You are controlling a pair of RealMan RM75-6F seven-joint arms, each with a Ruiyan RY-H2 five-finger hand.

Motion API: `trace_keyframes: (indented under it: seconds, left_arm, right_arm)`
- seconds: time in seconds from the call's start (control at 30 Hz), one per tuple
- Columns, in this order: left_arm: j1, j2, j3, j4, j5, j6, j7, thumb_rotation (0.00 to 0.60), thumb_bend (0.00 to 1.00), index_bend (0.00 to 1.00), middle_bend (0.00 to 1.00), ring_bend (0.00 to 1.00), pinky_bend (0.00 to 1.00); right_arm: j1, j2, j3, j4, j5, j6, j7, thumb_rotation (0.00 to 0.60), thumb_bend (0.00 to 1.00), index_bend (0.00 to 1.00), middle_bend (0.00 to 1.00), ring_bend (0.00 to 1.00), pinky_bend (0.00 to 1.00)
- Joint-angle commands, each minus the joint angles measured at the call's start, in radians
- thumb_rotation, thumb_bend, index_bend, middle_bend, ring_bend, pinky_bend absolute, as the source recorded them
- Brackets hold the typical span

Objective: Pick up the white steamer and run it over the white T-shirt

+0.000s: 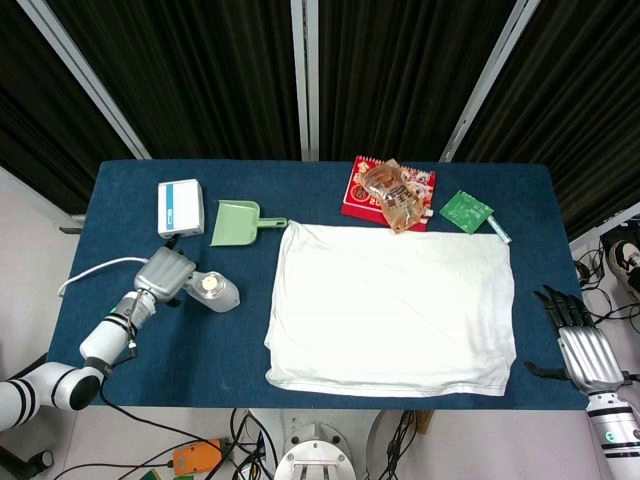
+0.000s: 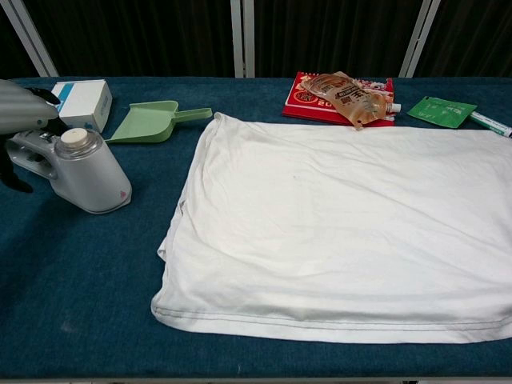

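Observation:
The white steamer [image 1: 215, 291] [image 2: 86, 173] stands upright on the blue table, left of the white T-shirt [image 1: 390, 310] [image 2: 344, 232], which lies spread flat. My left hand [image 1: 165, 271] [image 2: 22, 112] is at the steamer's handle, fingers curled over it and the thumb below it. The steamer's base rests on the table. In the head view my right hand [image 1: 585, 345] hangs off the table's front right corner, fingers apart and holding nothing; the chest view does not show it.
A green dustpan [image 1: 238, 222] [image 2: 152, 120] and a white-and-blue box [image 1: 180, 206] [image 2: 82, 100] lie behind the steamer. A red packet with a brown pouch [image 1: 392, 193] and a green packet [image 1: 466, 211] sit behind the shirt. The steamer's white cable [image 1: 95, 268] trails left.

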Motion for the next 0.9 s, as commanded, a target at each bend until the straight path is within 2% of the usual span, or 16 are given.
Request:
trace_keyframes:
  seconds: [0.03,0.47,0.9]
  left_arm:
    - [-0.006,0.002,0.001,-0.005,-0.011,-0.019,-0.040,0.600,0.06,0.49,0.54,0.39,0.00]
    - [-0.034,0.024,0.015,-0.026,-0.051,-0.052,-0.082,0.600,0.06,0.65,0.75,0.57,0.00]
    - [-0.057,0.057,0.056,-0.067,-0.136,-0.079,-0.079,0.600,0.14,0.67,0.76,0.58,0.00]
  right_arm:
    - [-0.001,-0.001,0.000,0.001,0.000,0.002,0.002,0.600,0.13,0.00,0.02,0.00,0.00]
    - [-0.004,-0.005,0.000,0.014,0.001,0.006,0.017,0.600,0.13,0.00,0.02,0.00,0.00]
    - [-0.004,-0.005,-0.001,0.022,0.001,0.006,0.028,0.600,0.13,0.00,0.02,0.00,0.00]
